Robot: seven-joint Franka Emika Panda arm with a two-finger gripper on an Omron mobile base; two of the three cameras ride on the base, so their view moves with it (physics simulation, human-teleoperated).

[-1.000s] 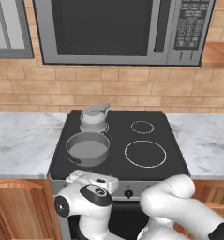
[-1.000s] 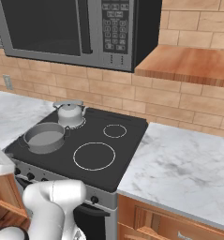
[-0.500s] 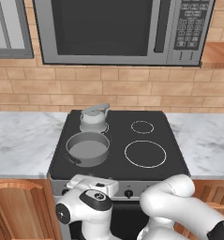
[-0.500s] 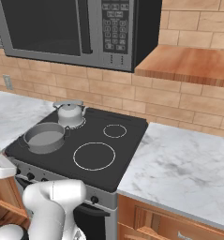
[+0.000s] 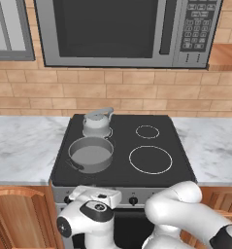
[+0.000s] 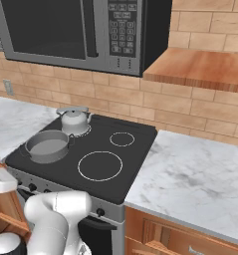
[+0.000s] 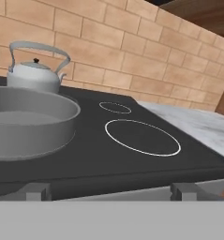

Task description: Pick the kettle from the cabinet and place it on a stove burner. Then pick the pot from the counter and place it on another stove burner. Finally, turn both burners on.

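Kettle (image 5: 97, 123) on rear-left burner, pot (image 5: 91, 154) on front-left burner just in front, white marble worktop (image 6: 200, 182) alongside, pincer state cannot be determined.

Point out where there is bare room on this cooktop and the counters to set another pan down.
The two white-ringed burners on the black glass cooktop's right half are bare, between the wide grey lidless pot and the white marble counter. That counter right of the cooktop is bare too. The left burners are crowded: the pot in front, the small silver kettle behind it.
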